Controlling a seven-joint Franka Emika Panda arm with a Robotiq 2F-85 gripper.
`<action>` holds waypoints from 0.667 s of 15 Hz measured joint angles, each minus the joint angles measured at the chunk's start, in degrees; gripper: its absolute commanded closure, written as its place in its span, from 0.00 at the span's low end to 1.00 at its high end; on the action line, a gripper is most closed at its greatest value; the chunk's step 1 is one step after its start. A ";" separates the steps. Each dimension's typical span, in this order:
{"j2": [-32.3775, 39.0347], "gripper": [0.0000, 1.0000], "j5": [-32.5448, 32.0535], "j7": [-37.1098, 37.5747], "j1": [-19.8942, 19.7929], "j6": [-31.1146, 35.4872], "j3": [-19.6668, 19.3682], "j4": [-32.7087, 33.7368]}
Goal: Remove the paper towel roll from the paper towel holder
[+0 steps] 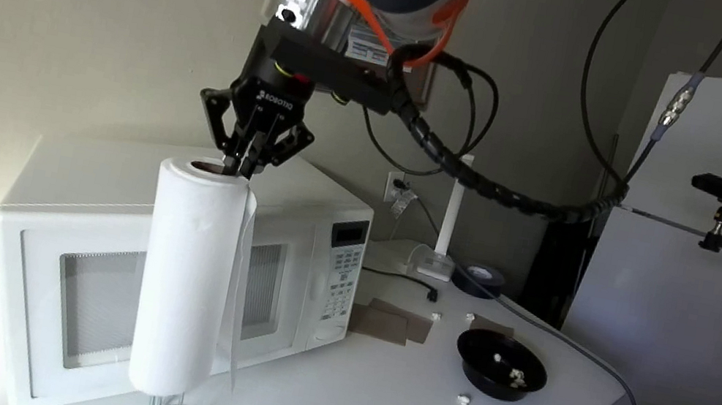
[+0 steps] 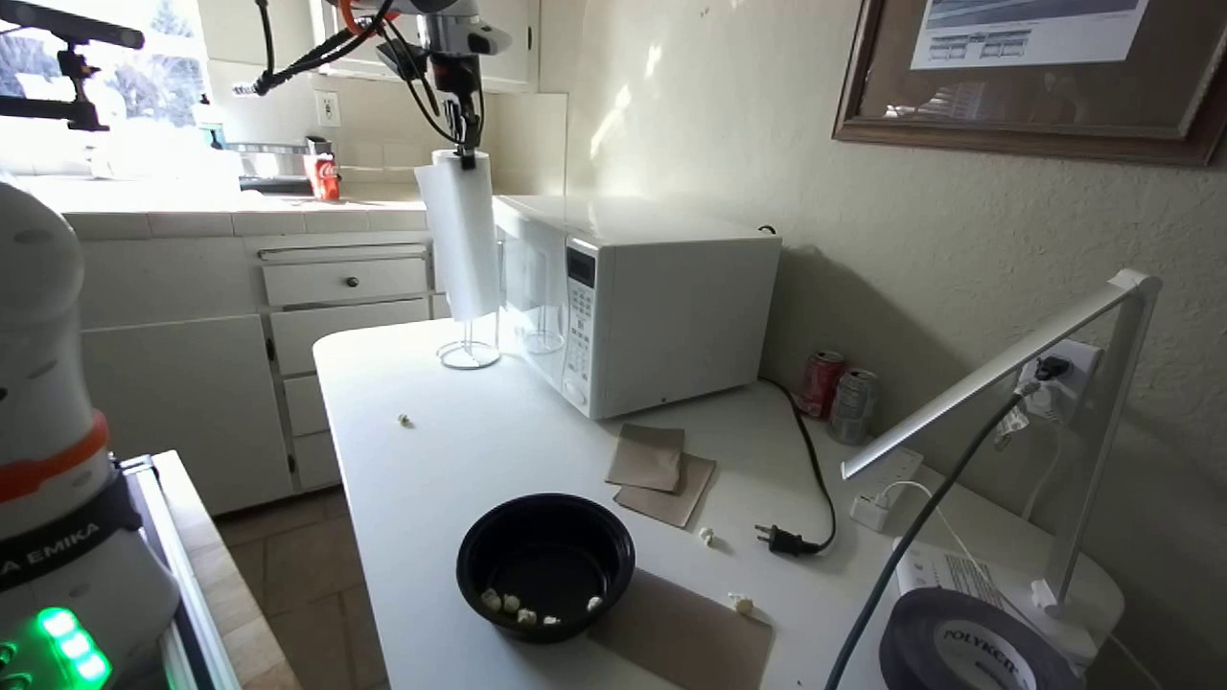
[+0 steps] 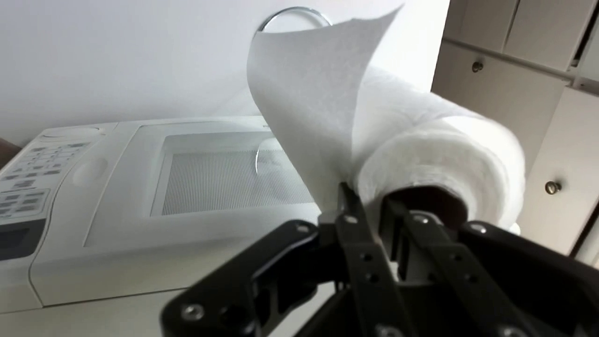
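The white paper towel roll (image 1: pixel 185 283) hangs nearly upright in front of the microwave, with a loose sheet along one side. It also shows in an exterior view (image 2: pixel 465 240) and in the wrist view (image 3: pixel 444 145). The gripper (image 1: pixel 238 170) is at its top, pointing down, and also shows in the wrist view (image 3: pixel 367 201). One finger is inside the core and one outside, shut on the roll's wall. The wire paper towel holder (image 2: pixel 469 366) stands on the table. Its base is below the roll's raised bottom, and its wires run up into the roll, where their top is hidden.
The white microwave (image 1: pixel 302 281) is right behind the roll. A black bowl (image 2: pixel 546 565) with popcorn, brown paper pieces (image 2: pixel 647 455), a lamp (image 2: pixel 1102 431), tape (image 2: pixel 968 652) and two cans (image 2: pixel 836 395) are on the table. A cable (image 1: pixel 524 202) hangs from the arm.
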 measured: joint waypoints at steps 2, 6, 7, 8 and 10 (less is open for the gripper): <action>-0.85 0.96 -0.59 0.00 0.01 -2.84 0.20 1.78; -1.78 0.96 -1.92 0.01 0.06 -8.00 0.83 6.05; -1.96 0.96 -2.36 0.01 0.07 -9.22 1.00 7.27; -2.11 0.96 -2.65 0.01 0.08 -10.28 1.16 8.49; -2.29 0.96 -3.12 0.02 0.08 -12.31 1.45 10.86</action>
